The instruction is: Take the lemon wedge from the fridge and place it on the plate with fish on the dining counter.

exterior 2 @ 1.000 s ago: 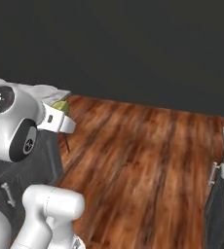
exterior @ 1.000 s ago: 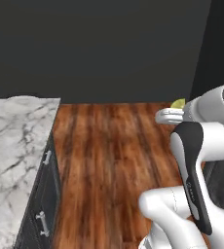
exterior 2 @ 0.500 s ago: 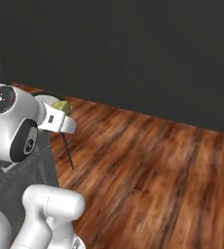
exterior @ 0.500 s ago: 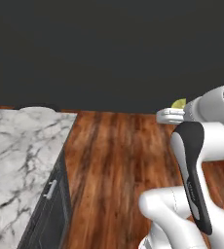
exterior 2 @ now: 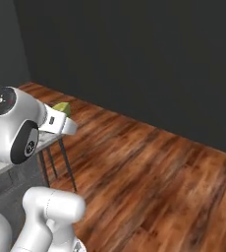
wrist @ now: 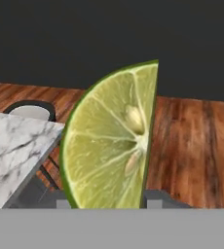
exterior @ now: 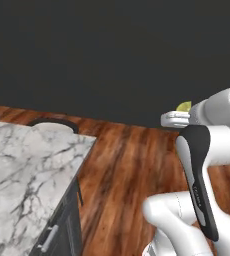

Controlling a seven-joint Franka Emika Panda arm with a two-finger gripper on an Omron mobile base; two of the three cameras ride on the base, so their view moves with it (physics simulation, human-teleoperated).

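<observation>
The lemon wedge (wrist: pixel 111 141) is sitting upright between the jaws, which are pinching it from both sides — in the hand view it is standing right before the camera, cut face showing, with two pale seeds near its straight edge. In the left base view the wedge (exterior: pixel 184 106) is peeking out as a small yellow-green tip above the gripper (exterior: pixel 176 118), held high in front of the arm; in the right base view it (exterior 2: pixel 62 108) is riding at the end of the hand, over the wooden floor (exterior 2: pixel 154 167).

The step in hand looks like the carry toward the plate with fish, and the plate itself is not something I can pick out here. To do it well, the grip is best kept steady and the hand level while the base is travelling — the wedge is small and slick-looking, so a jolt or a tilt could let it slip. The release is best saved until the hand is hanging low over the plate.

The white, grey-veined marble tabletop (exterior: pixel 22 170) is lying to the left, well apart from the wedge, with a dark-rimmed round chair back (exterior: pixel 52 123) just beyond its far edge. Behind everything a dark wall (exterior: pixel 102 55) is closing off the room.
</observation>
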